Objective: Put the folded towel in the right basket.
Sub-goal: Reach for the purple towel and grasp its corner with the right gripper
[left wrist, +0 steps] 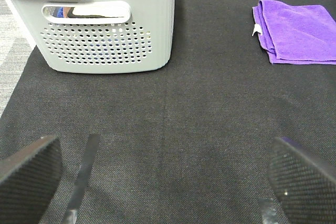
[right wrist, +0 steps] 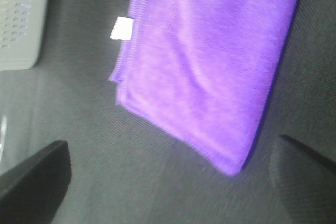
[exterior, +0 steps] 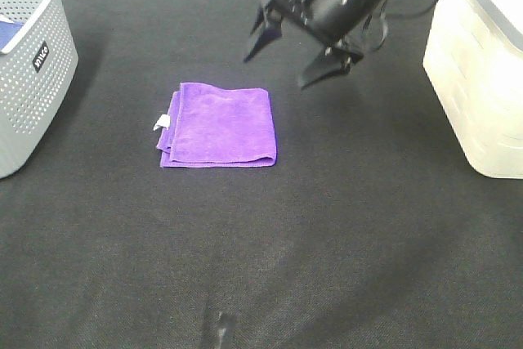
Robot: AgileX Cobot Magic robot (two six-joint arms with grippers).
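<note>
The folded purple towel (exterior: 219,124) lies flat on the black mat, with a small white tag on its left edge. My right gripper (exterior: 275,72) hangs open and empty above the mat, just behind and to the right of the towel. In the right wrist view the towel (right wrist: 210,61) fills the middle, beyond the spread fingers (right wrist: 37,182). The cream right basket (exterior: 482,79) stands at the right edge. My left gripper (left wrist: 165,182) is open and empty high over the mat, far from the towel (left wrist: 296,30).
A grey perforated basket (exterior: 29,63) stands at the far left with blue cloth inside; it shows close in the left wrist view (left wrist: 105,35) and at the edge of the right wrist view (right wrist: 21,19). The black mat (exterior: 327,226) covers the table.
</note>
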